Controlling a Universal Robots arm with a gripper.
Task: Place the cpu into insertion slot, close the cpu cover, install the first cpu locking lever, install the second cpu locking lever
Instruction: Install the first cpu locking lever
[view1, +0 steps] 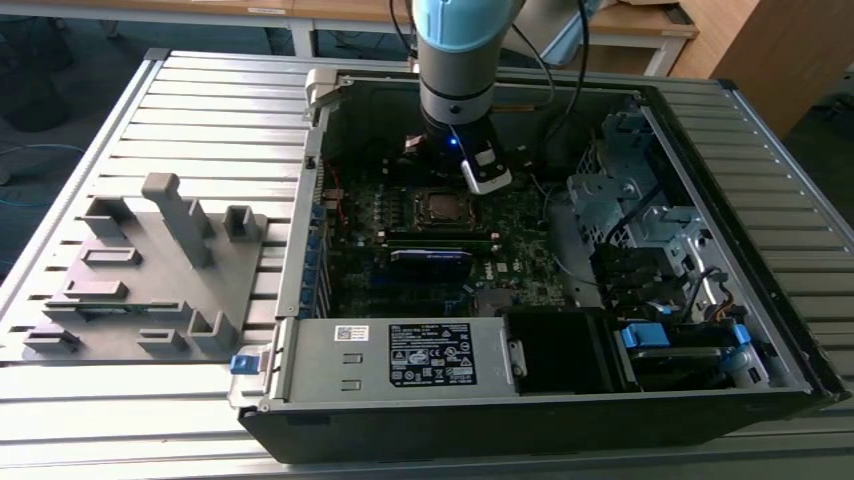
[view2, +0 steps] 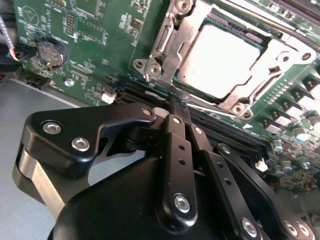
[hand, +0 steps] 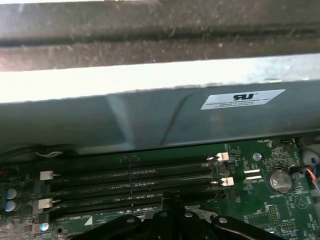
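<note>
- Currently one cpu (view2: 217, 62), a flat square chip with a dull silvery-grey top, lies seated in the insertion slot (view2: 152, 67) on the green circuit board (view2: 95, 30).
- One cpu cover (view2: 265, 82), a thin silvery metal frame with a square window, lies flat around the chip; the chip top shows through the window.
- Whether the locking levers are latched cannot be told.
- One gripper (view2: 176, 107), black with bolted link arms, stands just beside the socket edge. Its two fingers are drawn together at the tips, with nothing seen between them.
- Long narrow black memory slots (hand: 130, 175) run parallel just beside the gripper; four white end latches show in the first wrist view.
- One round silvery coin cell (view2: 50, 54) sits on the board, well apart from the socket.
- One grey sheet-metal case wall (hand: 150, 120) carries one white label (hand: 243, 99).
- In the exterior view, the arm (view1: 461, 60) reaches down into one open computer case (view1: 787, 300) resting on a ribbed metal table (view1: 80, 420).
- One grey moulded fixture (view1: 147, 270) lies on the table at the exterior view's left.
</note>
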